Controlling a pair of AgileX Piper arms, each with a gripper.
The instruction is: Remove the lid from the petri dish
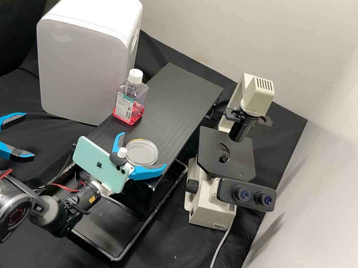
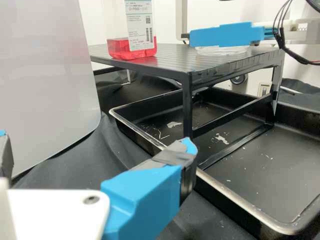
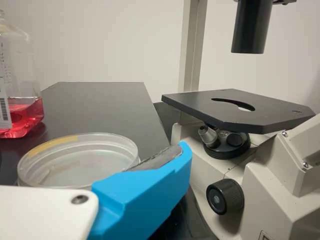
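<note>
A clear petri dish point(image 1: 142, 152) with its lid on sits at the near corner of the black ribbed shelf point(image 1: 181, 93). My right gripper point(image 1: 143, 150) is open and straddles the dish, one blue finger on each side. In the right wrist view the dish point(image 3: 77, 160) lies just inside the blue finger point(image 3: 150, 175), with a yellow streak on its lid. My left gripper point(image 1: 28, 134) hangs open and holds nothing at the far left, well away from the shelf. From its own wrist view the left gripper point(image 2: 95, 150) faces the shelf's side and the other arm's blue finger point(image 2: 225, 34).
A flask of red liquid point(image 1: 131, 103) stands midway along the shelf's left edge. The shelf rests in a black tray point(image 1: 109, 240). A white box point(image 1: 89, 53) stands behind, and a microscope point(image 1: 229, 166) close to the right of the shelf.
</note>
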